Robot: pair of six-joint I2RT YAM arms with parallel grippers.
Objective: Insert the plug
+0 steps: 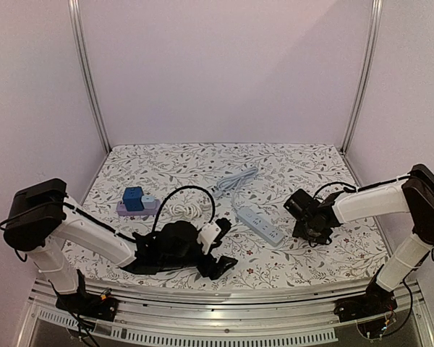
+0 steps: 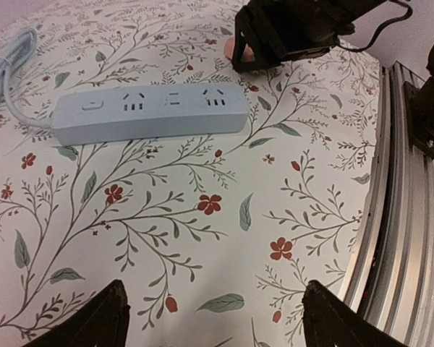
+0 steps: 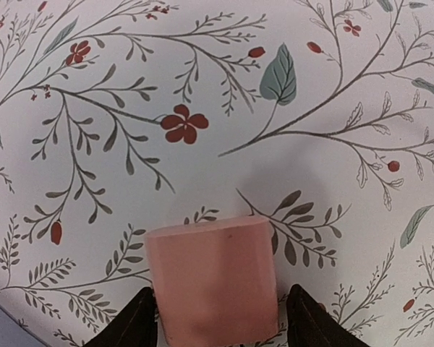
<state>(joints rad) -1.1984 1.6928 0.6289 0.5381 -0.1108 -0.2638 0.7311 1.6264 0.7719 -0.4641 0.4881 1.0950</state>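
Two tools sat low over the flowered counter (image 1: 296, 163), one on each side of a pale power strip (image 2: 148, 112). The right tool (image 3: 215, 318) was closing around a pink plug (image 3: 213, 278), with its dark fingers (image 3: 134, 322) at the block's two sides but not yet gripping it. The plug was just off the near end of the power strip, on the side toward the counter's right edge and apart from the strip. I could not tell whether the plug touched the counter or hung a little above it.

The power strip lay flat near the middle of the counter with its sockets facing up and nothing in them. Its grey cable (image 1: 237, 181) ran in a loop toward the far edge.

The left tool (image 1: 226, 244) was spread wide and held nothing. It was close to the near edge, on the left side of the power strip, and in its wrist view only bare flowered counter showed between its two tips.

Toward the left edge, a blue adapter (image 1: 133, 198) sat on a purple strip (image 1: 123, 210). A coil of white rope (image 1: 185, 208) lay just beside them, toward the middle of the counter.
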